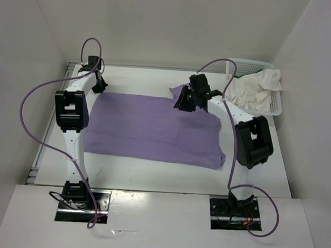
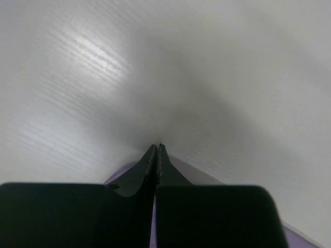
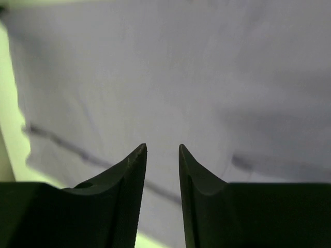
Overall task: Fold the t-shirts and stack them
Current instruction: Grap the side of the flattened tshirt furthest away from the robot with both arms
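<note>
Left jaws closed at lavender shirt (image 1: 154, 129) far-left corner — right jaws parted above far edge.

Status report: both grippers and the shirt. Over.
Left gripper shut at purple shirt's far-left corner, grip unconfirmed. Right gripper open over its far-right edge. Shirt flat, folded in half lengthwise. White shirt in basket; nothing in the way.

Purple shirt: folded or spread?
Folded in half lengthwise. The purple shirt lies flat across the table; the far corner by the right gripper is a sleeve lying flat.
</note>
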`<state>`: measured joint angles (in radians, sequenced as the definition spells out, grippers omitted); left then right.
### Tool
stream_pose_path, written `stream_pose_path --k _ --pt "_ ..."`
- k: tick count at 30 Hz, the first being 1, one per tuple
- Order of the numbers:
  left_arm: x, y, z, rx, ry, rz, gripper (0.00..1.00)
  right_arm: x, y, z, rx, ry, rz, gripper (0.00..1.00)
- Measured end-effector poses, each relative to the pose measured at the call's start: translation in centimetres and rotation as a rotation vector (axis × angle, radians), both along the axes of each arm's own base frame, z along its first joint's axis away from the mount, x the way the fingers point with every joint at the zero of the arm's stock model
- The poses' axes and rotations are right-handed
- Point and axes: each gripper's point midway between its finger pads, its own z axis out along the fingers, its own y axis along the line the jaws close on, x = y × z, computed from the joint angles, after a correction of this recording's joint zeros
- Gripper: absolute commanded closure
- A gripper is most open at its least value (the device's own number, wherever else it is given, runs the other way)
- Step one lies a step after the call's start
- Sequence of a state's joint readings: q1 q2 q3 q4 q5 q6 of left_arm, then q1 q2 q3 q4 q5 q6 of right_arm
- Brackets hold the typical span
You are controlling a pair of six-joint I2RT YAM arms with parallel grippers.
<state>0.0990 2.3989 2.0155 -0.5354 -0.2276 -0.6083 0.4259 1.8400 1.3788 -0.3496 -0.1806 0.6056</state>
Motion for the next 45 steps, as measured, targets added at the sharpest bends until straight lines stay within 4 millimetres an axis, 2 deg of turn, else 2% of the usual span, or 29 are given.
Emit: stream_pose_path --k 4,11,14,17,18,21,28,31,35,38,42,45 --pt "-1.6 0.1 0.2 0.007 0.018 0.006 1.00 7.0 -1.7 -0.5 -0.050 -0.061 -0.100 0.59" --pt "-4.5 -0.2 2.1 0.008 0.015 0.006 1.00 19.5 -8.8 -2.3 -0.190 -0.169 -0.331 0.53" --pt "-4.9 -0.3 3.0 0.009 -0.003 0.006 1.00 22.6 -10.6 -3.2 -0.254 -0.188 -0.381 0.50" --pt "-4.9 -0.5 3.2 0.003 -0.015 0.001 1.00 25.8 -11.2 -4.0 -0.297 -0.243 -0.411 0.46" --pt "-4.9 -0.6 3.2 0.000 -0.016 -0.002 1.00 26.0 -11.3 -4.7 -0.309 -0.244 -0.413 0.43" --pt "-5.0 -1.0 3.0 -0.008 -0.013 -0.012 1.00 25.1 -12.0 -7.8 -0.369 -0.181 -0.408 0.39" --pt "-5.1 -1.6 2.7 -0.025 -0.011 -0.029 1.00 25.7 -12.6 -8.0 -0.383 -0.201 -0.404 0.35" --pt "-5.1 -2.0 2.7 -0.031 -0.013 -0.038 1.00 25.8 -12.8 -8.0 -0.371 -0.200 -0.398 0.37" --pt "-5.0 -2.2 2.7 -0.037 -0.016 -0.045 1.00 26.0 -13.1 -8.1 -0.355 -0.200 -0.382 0.61" --pt "-4.9 -2.4 2.7 -0.039 -0.018 -0.048 1.00 26.1 -12.8 -8.2 -0.332 -0.199 -0.357 0.71" --pt "-4.9 -2.4 2.8 -0.039 -0.019 -0.048 1.00 26.1 -12.4 -8.4 -0.299 -0.193 -0.338 0.93" --pt "-4.9 -2.4 2.8 -0.039 -0.020 -0.048 1.00 26.1 -12.0 -8.3 -0.269 -0.187 -0.332 1.00"
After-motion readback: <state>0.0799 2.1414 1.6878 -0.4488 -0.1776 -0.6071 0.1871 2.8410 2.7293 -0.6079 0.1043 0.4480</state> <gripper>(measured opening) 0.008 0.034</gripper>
